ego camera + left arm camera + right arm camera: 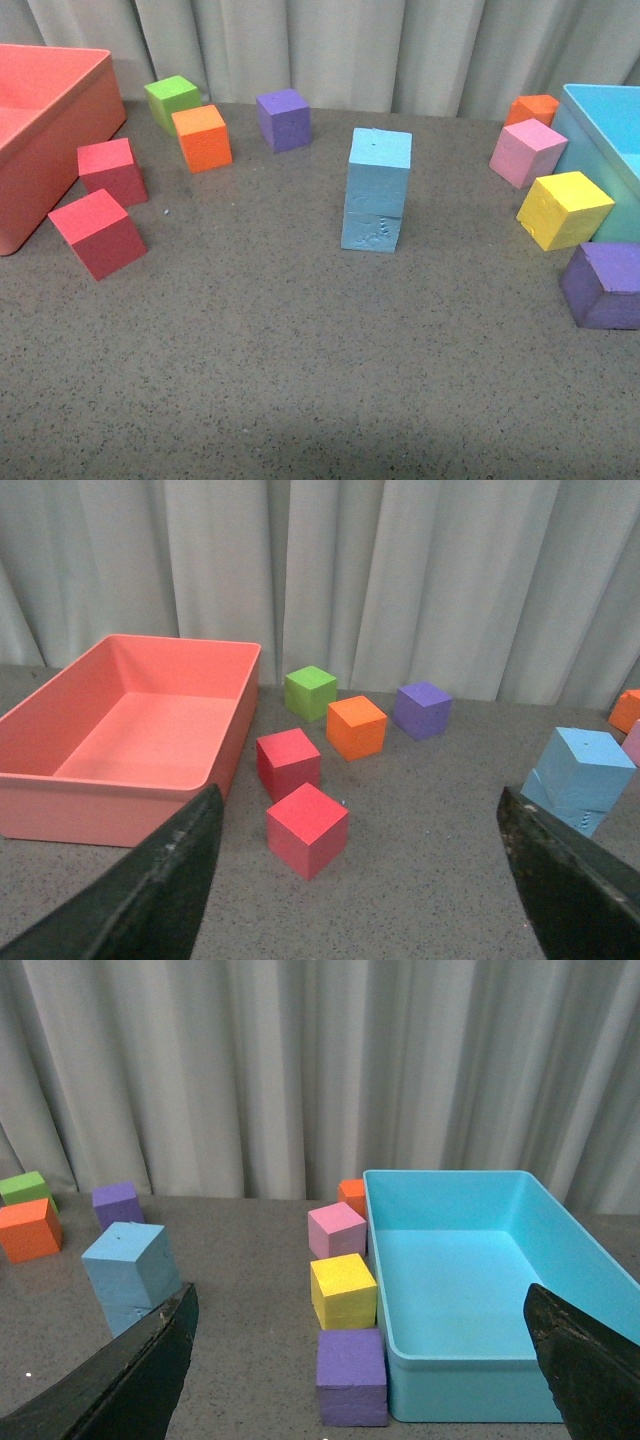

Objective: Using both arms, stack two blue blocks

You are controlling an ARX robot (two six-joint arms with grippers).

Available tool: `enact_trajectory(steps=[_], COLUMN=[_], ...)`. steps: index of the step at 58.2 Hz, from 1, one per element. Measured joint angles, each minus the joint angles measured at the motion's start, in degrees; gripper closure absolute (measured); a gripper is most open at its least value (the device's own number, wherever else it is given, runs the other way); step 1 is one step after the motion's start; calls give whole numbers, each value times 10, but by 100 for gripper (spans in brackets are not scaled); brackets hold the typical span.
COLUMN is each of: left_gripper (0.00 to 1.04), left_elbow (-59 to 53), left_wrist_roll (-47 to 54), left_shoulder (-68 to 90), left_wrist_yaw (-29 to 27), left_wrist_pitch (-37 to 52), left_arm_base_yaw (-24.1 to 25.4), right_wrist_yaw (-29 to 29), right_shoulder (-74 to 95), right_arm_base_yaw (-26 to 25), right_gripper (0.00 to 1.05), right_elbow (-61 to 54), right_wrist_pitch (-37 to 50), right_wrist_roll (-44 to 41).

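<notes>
Two sky-blue blocks stand stacked in the middle of the table. The upper blue block [379, 167] rests squarely on the lower blue block [371, 230], which has embossed marks on its front face. The stack also shows in the left wrist view [580, 778] and in the right wrist view [131, 1268]. Neither arm shows in the front view. My left gripper [360, 880] is open and empty, away from the stack. My right gripper [360, 1370] is open and empty, also away from it.
A red bin [45, 125] stands at far left with two red cubes [100, 232], an orange cube [202, 137], a green cube [172, 98] and a purple cube [284, 119] nearby. A light-blue bin [605, 150] stands at right beside pink [527, 152], yellow [563, 208], purple [603, 285] and orange [533, 108] cubes.
</notes>
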Motion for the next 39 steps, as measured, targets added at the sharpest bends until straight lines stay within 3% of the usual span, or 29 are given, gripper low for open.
enact_trajectory(steps=[5,39], left_gripper=[5,7], left_elbow=[0,0], left_wrist_roll=[1,2], left_shoulder=[0,0], left_wrist_yaw=[0,0], left_wrist_pitch=[0,0], left_arm_base_yaw=[0,0], right_wrist_yaw=[0,0], right_shoulder=[0,0], right_arm_base_yaw=[0,0], right_gripper=[10,10], right_elbow=[0,0], right_wrist_pitch=[0,0], right_wrist_roll=[0,0])
